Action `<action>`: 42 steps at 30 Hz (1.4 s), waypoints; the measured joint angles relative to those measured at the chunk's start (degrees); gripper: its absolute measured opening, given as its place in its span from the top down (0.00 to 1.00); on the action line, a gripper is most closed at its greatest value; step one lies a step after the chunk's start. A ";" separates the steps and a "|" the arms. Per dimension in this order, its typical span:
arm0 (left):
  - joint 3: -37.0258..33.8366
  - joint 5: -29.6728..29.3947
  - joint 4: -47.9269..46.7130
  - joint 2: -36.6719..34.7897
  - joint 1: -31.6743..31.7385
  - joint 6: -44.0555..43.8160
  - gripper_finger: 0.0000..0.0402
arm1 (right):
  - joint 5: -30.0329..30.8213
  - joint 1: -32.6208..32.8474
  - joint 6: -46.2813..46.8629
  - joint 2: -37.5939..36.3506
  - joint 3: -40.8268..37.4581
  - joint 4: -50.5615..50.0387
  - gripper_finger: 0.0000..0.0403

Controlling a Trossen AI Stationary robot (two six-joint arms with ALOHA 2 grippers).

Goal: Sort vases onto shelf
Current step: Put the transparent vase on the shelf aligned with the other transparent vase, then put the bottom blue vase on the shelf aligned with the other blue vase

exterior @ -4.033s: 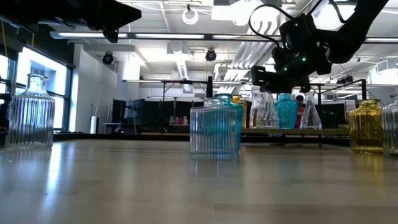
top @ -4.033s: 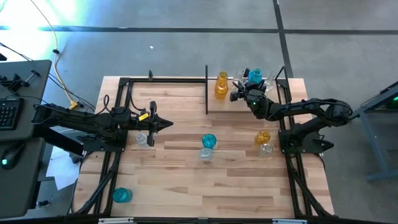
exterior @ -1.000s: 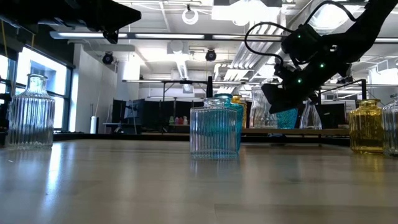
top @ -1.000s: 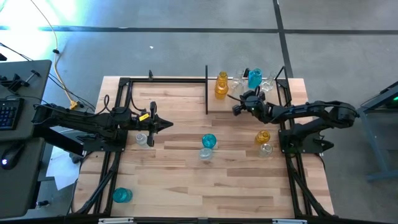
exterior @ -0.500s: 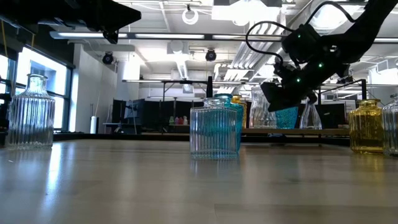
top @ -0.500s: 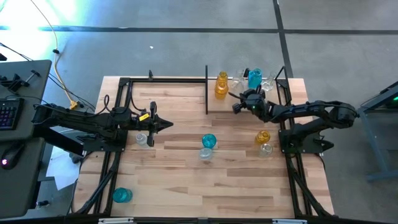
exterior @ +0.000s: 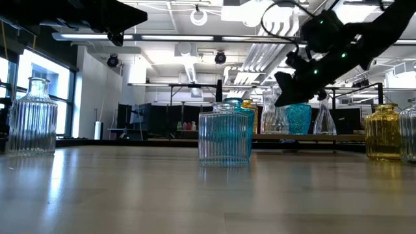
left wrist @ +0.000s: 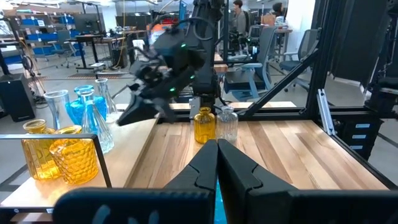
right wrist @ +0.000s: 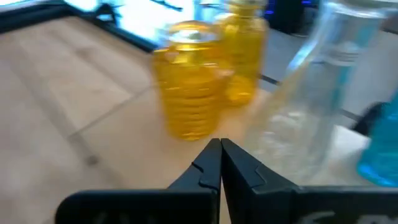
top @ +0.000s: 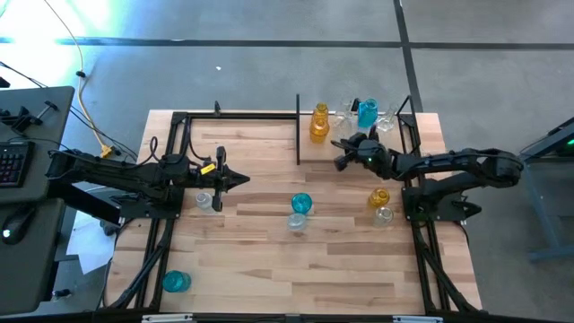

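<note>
right end effector [top: 339, 154]: I see it hanging just in front of the shelf, fingers together, gripping nothing
left end effector [top: 244, 180]: I read it as parked over the left half of the worktop [top: 251, 269], fingers together, empty
shelf [top: 309, 152]: far right part of the worktop, black frame around a light board
on the shelf: two amber vases [top: 319, 123] at its left end, a teal vase [top: 367, 113] further right, clear vases [top: 343, 117] beside it
worktop centre: teal vase [top: 301, 204] with a clear vase [top: 297, 222] touching or just beside it on the near side
worktop right: amber vase [top: 378, 197] with a clear vase [top: 384, 214] just near of it
worktop left: clear vase [top: 204, 201] just beside the left end effector
near left corner: lone teal vase [top: 176, 282], well apart from the rest
</note>
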 joint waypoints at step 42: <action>-1.72 5.48 -9.22 -17.60 -0.01 -4.07 1.00 | 5.97 34.11 7.64 20.93 14.73 5.45 0.35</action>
